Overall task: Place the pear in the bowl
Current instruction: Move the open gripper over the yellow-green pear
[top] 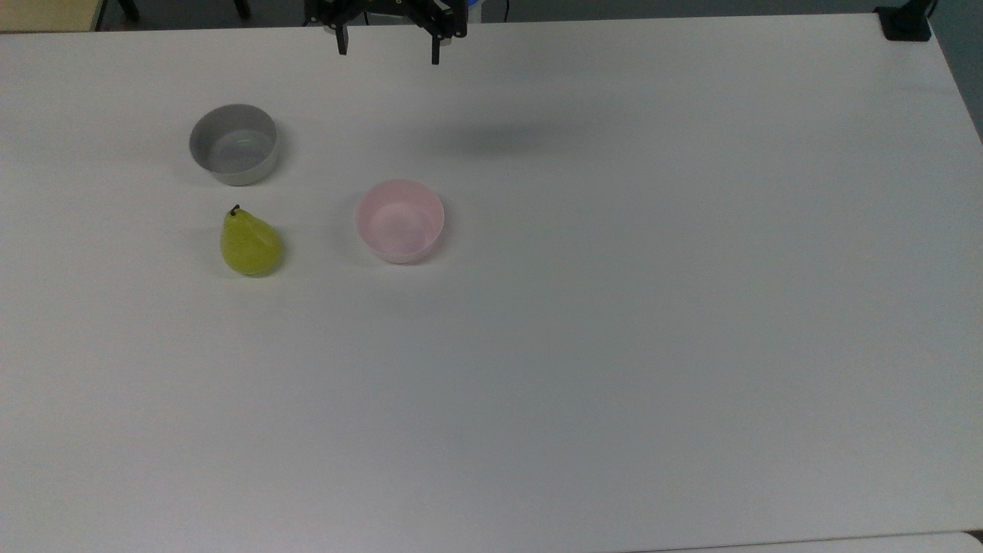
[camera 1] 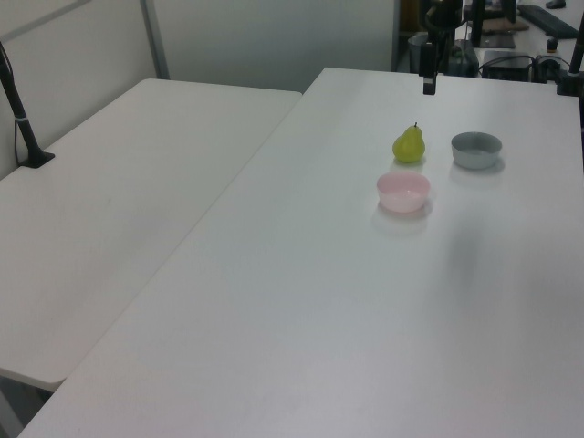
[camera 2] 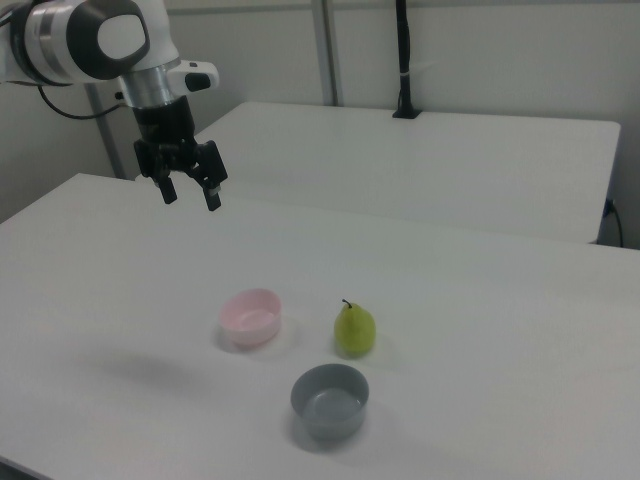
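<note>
Hanging above the far edge of the white surface in the top view, the gripper points its two black fingers downward; they are spread wide apart with nothing between them; in the right view the gripper sits below the arm's white and grey wrist, well clear of the surface, and in the left view it shows as a dark shape near the surface's far end.

Toward the top view's left the pear stands upright on its plump base, yellow-green with a short dark stem pointing up; it touches nothing; the pale pink bowl stands to the top view's right of it, near but apart, open side up and holding nothing; the grey bowl stands just beyond the pear, toward the gripper's side of the surface, also upright and holding nothing.

In the right view the pear stands to the right view's right of the pink bowl and behind the grey bowl nearer the camera; in the left view the pear stands behind the pink bowl and to the left view's left of the grey bowl; a second white table adjoins the surface on the left view's left, with a black post standing on it.
</note>
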`<state>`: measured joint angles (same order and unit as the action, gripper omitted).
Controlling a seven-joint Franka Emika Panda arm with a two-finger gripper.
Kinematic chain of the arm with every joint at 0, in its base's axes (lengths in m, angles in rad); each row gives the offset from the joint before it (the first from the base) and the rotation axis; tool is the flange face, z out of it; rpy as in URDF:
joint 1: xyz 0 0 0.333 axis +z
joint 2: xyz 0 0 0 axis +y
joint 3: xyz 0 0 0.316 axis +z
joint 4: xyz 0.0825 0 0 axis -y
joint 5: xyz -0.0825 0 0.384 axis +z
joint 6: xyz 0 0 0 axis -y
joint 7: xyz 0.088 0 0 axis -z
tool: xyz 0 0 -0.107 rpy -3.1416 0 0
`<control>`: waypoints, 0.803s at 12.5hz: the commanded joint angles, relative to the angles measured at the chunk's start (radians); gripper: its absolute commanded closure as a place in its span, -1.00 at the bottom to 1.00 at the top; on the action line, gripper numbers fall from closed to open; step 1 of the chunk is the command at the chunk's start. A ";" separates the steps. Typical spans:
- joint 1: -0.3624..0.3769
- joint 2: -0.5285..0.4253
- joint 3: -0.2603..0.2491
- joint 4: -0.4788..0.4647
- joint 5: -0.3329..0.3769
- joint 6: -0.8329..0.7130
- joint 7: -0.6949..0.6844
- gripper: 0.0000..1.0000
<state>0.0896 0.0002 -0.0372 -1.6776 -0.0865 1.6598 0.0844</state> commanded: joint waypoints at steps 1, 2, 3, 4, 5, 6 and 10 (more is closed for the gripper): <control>0.001 -0.017 -0.007 -0.004 0.001 -0.017 -0.028 -1.00; 0.001 -0.017 -0.007 -0.004 0.001 -0.017 -0.028 -1.00; -0.001 -0.017 -0.007 -0.004 0.001 -0.018 -0.028 -1.00; -0.001 -0.017 -0.007 -0.004 -0.001 -0.017 -0.028 -1.00; -0.001 -0.017 -0.007 -0.004 0.001 -0.017 -0.028 -1.00; -0.002 -0.017 -0.007 -0.004 0.001 -0.017 -0.028 -1.00; -0.030 -0.016 -0.007 -0.004 0.004 -0.015 -0.109 -1.00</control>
<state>0.0782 0.0002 -0.0384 -1.6771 -0.0869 1.6598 0.0612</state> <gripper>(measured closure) 0.000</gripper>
